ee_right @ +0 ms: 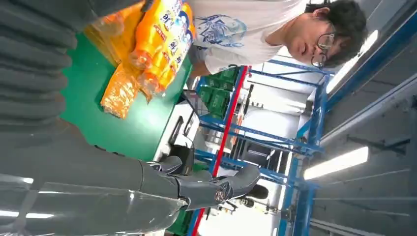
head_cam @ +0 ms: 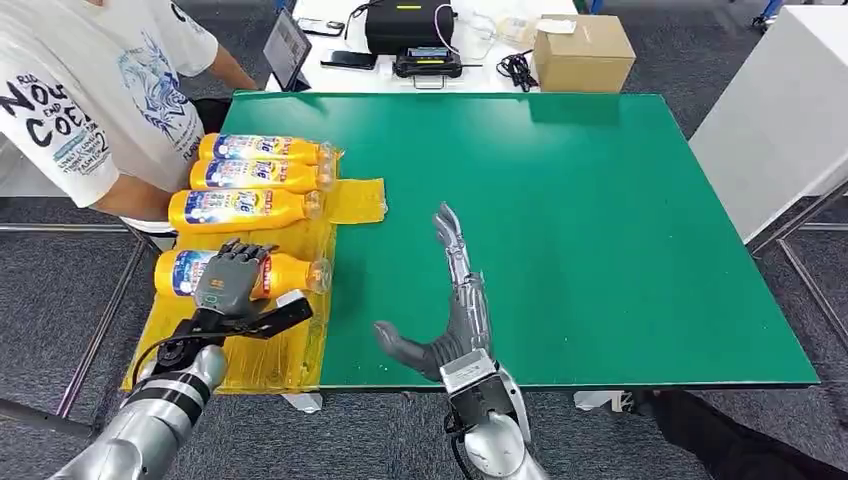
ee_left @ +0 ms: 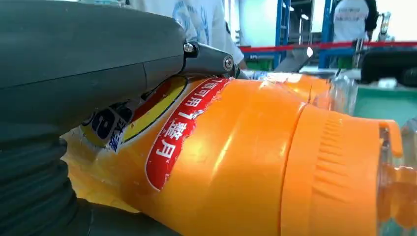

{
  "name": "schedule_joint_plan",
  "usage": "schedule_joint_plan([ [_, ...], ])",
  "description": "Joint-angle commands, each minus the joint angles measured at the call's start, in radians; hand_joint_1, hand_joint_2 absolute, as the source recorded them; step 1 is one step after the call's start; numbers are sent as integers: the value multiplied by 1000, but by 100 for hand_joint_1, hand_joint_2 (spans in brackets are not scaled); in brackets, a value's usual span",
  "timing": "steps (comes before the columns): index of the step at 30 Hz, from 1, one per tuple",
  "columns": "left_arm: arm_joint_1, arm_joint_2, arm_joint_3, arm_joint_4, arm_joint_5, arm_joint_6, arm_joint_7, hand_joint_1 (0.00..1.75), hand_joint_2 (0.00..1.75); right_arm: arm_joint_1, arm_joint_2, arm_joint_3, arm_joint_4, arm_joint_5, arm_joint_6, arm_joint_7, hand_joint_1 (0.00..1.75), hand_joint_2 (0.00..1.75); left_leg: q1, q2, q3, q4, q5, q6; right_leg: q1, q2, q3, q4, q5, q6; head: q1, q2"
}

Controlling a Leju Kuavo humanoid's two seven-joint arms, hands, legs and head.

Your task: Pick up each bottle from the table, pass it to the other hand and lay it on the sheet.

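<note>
I read this as the laying-down step: my left hand (head_cam: 232, 280) grips the orange plastic bottle with the blue-and-red label (head_cam: 290, 273), which lies across the yellow plastic sheet (head_cam: 300, 350) at nine o'clock on the green table (head_cam: 600, 230). Three more such bottles (head_cam: 262, 178) lie in a row beyond it, toward eleven. My right hand (head_cam: 452, 300) hangs open and empty over the table. Next, I think, the fingers should release, though whether the bottle fully rests is unclear.
</note>
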Motion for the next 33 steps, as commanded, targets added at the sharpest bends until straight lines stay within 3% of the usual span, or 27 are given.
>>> schedule_joint_plan([
  [1,-70,27,-53,140,-36,-31,22,175,175,-32,-21,8,40,-7,10,-2,0,175,2,2,4,1,-2,-2,2,1,4,0,-1,-3,0,0],
  [10,-55,-9,26,184,52,-127,-39,175,175,-28,-18,21,49,-2,25,7,0,175,1,1,5,-1,-1,-1,1,1,5,-1,-1,-2,0,0],
  [13,-63,1,-22,195,-6,-188,-20,175,175,-32,-17,23,57,-2,40,12,0,175,2,2,7,0,-2,-2,2,2,7,-1,-1,-3,0,0],
  [18,-57,-7,7,218,76,-435,-60,175,175,-51,-20,28,113,5,88,30,0,175,1,2,9,-1,-1,-1,1,2,9,-2,0,-2,0,0],
  [20,-52,-6,3,225,82,-462,-65,175,175,-56,-18,26,127,5,91,29,0,175,1,2,13,-2,-1,-2,1,3,13,-3,0,-3,0,0],
  [21,-48,-3,-7,223,78,-465,-60,166,175,-58,-16,24,131,3,93,28,0,175,0,1,12,-3,-1,-1,0,2,13,-2,0,-2,0,0],
  [26,-46,-2,-8,223,77,-463,-60,166,175,-58,-16,23,132,3,93,28,0,175,1,2,18,-3,-1,-2,1,4,18,-3,0,-3,0,0],
  [27,-49,0,-12,225,75,-473,-55,84,175,-59,-16,23,132,1,97,28,0,175,0,1,18,-3,-1,-1,0,3,18,-3,0,-3,0,0],
  [28,-49,3,-21,229,66,-479,-47,47,175,-59,-16,24,134,0,99,29,0,175,0,0,18,-3,-1,-1,0,2,18,-2,0,-2,0,0],
  [30,-52,19,-60,243,35,-509,-28,5,175,-62,-15,22,149,-2,108,30,0,175,0,1,19,-3,-1,-2,0,3,20,-2,0,-3,0,0],
  [33,-40,24,-48,247,63,-544,-47,0,175,-67,-14,25,168,-2,114,29,0,175,1,4,21,-3,-1,-2,1,6,21,-3,1,-3,0,0],
])
